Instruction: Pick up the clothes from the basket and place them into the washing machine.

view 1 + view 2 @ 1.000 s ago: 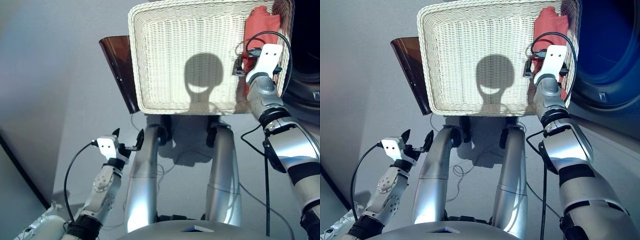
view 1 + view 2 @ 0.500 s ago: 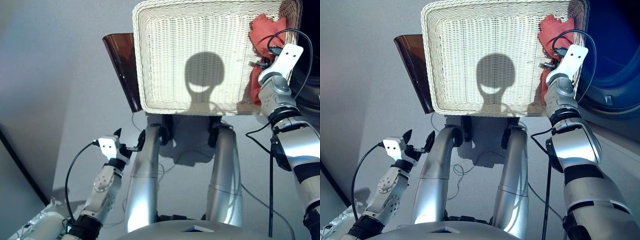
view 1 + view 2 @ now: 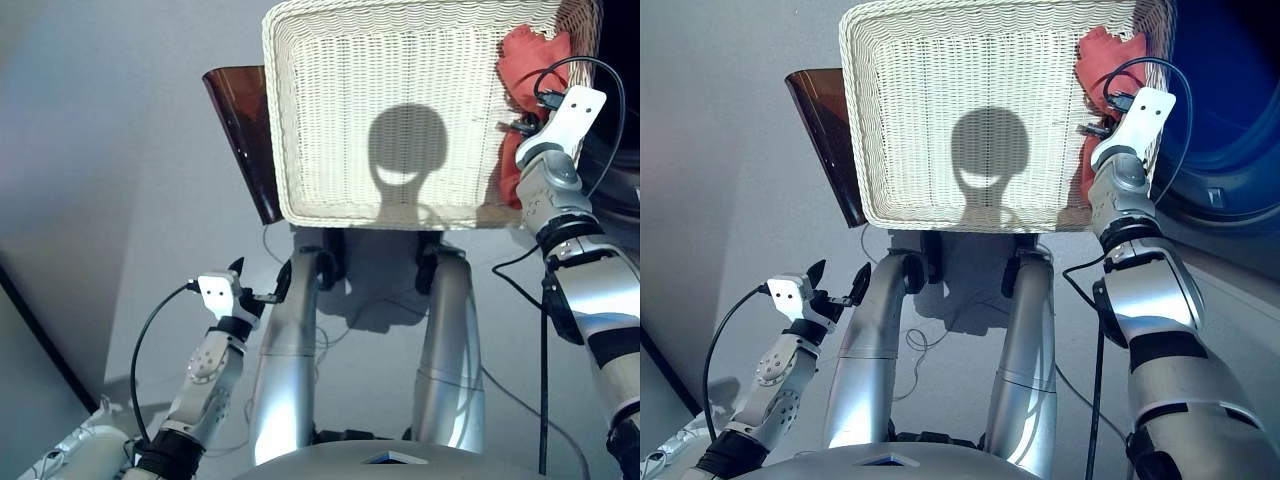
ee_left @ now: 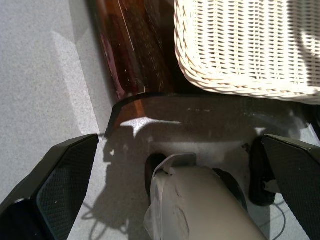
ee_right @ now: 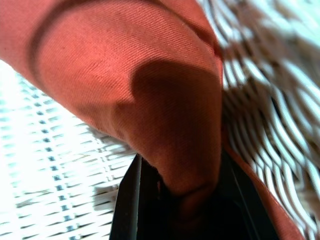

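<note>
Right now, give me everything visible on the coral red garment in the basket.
The coral red fabric garment is plain woven cloth, crumpled and bunched, lying against the right wall of the cream-white wicker basket, near its far right corner. In the right wrist view a fold of it is pinched between the black fingers of the right gripper, with wicker weave around it. No other clothing shows in the basket.

A cream-white wicker basket (image 3: 330, 120) is seen at the upper centre of the frame. A coral red garment (image 3: 524, 62) is bunched against its right wall. The dark washing machine (image 3: 1230, 120) fills the upper right.
</note>
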`<state>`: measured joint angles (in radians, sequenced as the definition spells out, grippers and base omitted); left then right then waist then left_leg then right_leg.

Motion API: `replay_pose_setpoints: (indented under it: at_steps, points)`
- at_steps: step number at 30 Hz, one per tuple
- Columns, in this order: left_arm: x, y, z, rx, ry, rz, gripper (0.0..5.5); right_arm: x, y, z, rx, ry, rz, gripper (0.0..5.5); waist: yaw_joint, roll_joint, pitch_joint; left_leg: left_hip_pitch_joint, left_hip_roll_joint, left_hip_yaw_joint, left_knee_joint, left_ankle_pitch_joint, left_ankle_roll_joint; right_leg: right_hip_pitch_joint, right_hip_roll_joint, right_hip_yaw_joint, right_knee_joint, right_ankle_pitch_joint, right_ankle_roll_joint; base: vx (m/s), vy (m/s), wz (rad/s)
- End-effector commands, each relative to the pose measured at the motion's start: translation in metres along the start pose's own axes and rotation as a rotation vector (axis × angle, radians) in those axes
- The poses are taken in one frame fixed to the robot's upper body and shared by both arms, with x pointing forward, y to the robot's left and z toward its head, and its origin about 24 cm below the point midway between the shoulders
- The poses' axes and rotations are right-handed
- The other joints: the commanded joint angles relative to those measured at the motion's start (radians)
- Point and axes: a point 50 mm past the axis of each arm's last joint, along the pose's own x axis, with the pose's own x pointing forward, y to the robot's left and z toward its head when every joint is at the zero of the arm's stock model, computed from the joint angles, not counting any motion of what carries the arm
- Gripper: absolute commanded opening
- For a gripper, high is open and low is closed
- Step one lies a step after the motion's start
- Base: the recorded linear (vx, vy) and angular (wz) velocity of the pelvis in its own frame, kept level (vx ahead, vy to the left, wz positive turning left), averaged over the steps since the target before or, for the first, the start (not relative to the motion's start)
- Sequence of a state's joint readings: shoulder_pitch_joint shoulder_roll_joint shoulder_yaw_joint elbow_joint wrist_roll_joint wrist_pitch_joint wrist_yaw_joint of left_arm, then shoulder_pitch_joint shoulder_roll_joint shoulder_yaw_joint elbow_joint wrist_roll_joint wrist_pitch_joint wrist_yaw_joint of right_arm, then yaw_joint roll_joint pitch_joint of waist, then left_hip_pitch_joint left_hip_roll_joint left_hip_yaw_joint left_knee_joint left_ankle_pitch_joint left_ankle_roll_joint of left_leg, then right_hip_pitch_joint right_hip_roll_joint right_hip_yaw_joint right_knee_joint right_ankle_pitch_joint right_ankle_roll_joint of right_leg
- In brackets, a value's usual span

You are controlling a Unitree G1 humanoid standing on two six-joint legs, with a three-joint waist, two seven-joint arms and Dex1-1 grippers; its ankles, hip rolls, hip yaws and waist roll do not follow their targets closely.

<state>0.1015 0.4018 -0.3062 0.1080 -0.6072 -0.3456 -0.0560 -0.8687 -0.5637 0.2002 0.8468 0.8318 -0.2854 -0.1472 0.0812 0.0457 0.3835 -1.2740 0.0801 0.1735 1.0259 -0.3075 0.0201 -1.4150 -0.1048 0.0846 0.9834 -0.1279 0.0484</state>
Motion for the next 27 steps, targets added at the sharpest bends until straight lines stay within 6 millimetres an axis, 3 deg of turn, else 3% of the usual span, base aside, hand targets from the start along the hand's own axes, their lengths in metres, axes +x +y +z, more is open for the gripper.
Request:
replay_pose_setpoints:
  at_steps: [1, 5, 9, 11, 14, 18, 21, 27]
  points:
    - [-0.011, 0.007, 0.008, -0.012, -0.071, 0.063, 5.5, -0.018, -0.01, 0.026, 0.042, -0.244, -0.013, 0.0, -0.057, 0.001, -0.033, -0.018, -0.01, 0.014, -0.114, 0.122, 0.016, 0.049, -0.004, -0.059, -0.018, -0.023, -0.036, 0.0, 0.0, 0.0]
    - [-0.012, 0.014, 0.008, 0.02, -0.066, 0.082, 5.5, -0.039, -0.01, 0.037, 0.077, -0.358, 0.009, 0.0, -0.076, -0.01, -0.054, -0.002, -0.009, 0.012, -0.124, 0.116, 0.016, 0.067, -0.001, -0.062, -0.031, -0.028, -0.032, 0.013, 0.0, -0.004]
    - [-0.011, 0.014, 0.005, 0.021, -0.046, 0.078, 5.5, -0.046, -0.008, 0.037, 0.205, -0.371, 0.032, 0.0, -0.086, -0.018, -0.074, 0.016, -0.007, 0.012, -0.138, 0.115, 0.015, 0.086, -0.002, -0.066, -0.05, -0.028, -0.029, 0.0, 0.0, 0.0]
    - [-0.011, 0.013, 0.002, 0.013, -0.036, 0.072, 5.5, -0.049, -0.004, 0.029, 0.36, -0.342, 0.082, 0.0, -0.087, -0.022, -0.079, 0.03, -0.006, 0.011, -0.151, 0.117, 0.014, 0.101, -0.007, -0.068, -0.061, -0.027, -0.026, 0.0, 0.0, 0.0]
    - [-0.015, 0.015, -0.001, 0.007, -0.017, 0.072, 5.5, -0.054, -0.006, 0.023, 0.386, -0.316, 0.105, 0.0, -0.087, -0.029, -0.087, 0.059, -0.009, 0.007, -0.173, 0.122, 0.01, 0.132, -0.012, -0.069, -0.078, -0.029, -0.023, 0.0, 0.0, 0.0]
    - [-0.018, 0.018, -0.001, 0.009, -0.009, 0.074, 5.5, -0.053, -0.012, 0.016, 0.385, -0.287, 0.078, 0.0, -0.073, -0.029, -0.093, 0.1, -0.02, 0.002, -0.199, 0.125, 0.009, 0.175, -0.026, -0.077, -0.097, -0.032, -0.016, 0.044, -0.002, 0.021]
    - [-0.018, 0.018, -0.003, 0.014, 0.002, 0.06, 5.5, -0.047, -0.014, 0.016, 0.372, -0.272, 0.056, 0.0, -0.06, -0.031, -0.09, 0.143, -0.03, -0.01, -0.215, 0.125, 0.009, 0.224, -0.047, -0.086, -0.12, -0.031, -0.007, 0.073, 0.012, 0.137]
    - [-0.017, 0.014, -0.003, 0.017, 0.009, 0.022, 5.5, -0.023, -0.014, 0.017, 0.338, -0.2, 0.015, 0.0, -0.021, -0.039, -0.044, 0.249, -0.066, -0.03, -0.221, 0.079, 0.044, 0.338, -0.078, -0.07, -0.166, -0.002, 0.015, 0.086, 0.071, 0.075]
